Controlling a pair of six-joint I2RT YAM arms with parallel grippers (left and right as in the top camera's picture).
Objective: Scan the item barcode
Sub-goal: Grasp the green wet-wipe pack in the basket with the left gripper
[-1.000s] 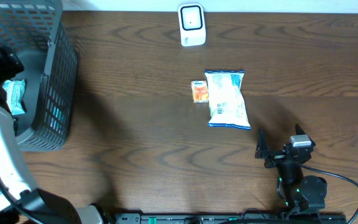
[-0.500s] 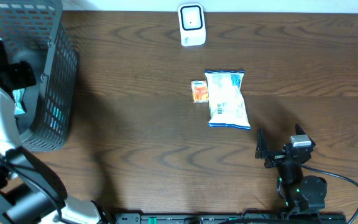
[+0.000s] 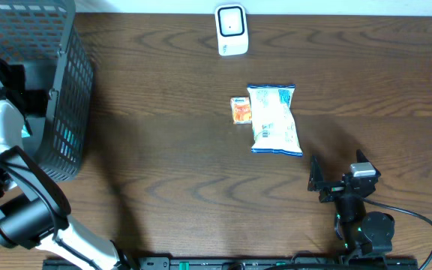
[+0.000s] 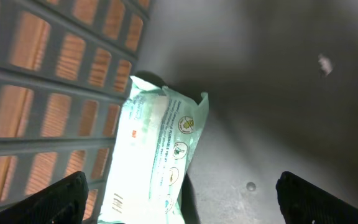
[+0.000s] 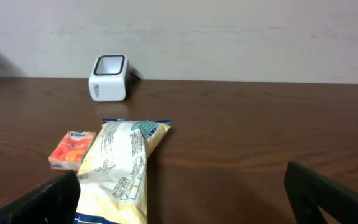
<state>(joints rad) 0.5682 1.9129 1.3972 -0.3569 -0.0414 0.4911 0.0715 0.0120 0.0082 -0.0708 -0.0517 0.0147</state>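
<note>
The grey plastic mesh basket (image 3: 73,82) at far left holds the pale green soft film packet (image 4: 157,155), lying against its wall. It is probably light, crinkly and slippery, best pinched across the middle. The left gripper (image 4: 182,186) stands wide apart before it, and the right gripper (image 5: 182,186) gapes too. The left wrist view shows the packet plainly, while overhead the arm mostly hides it.

You had a dark brown wooden table (image 3: 171,172) with clear grain, and behind its far edge stood a plain, pale, evenly lit wall (image 5: 241,37).
</note>
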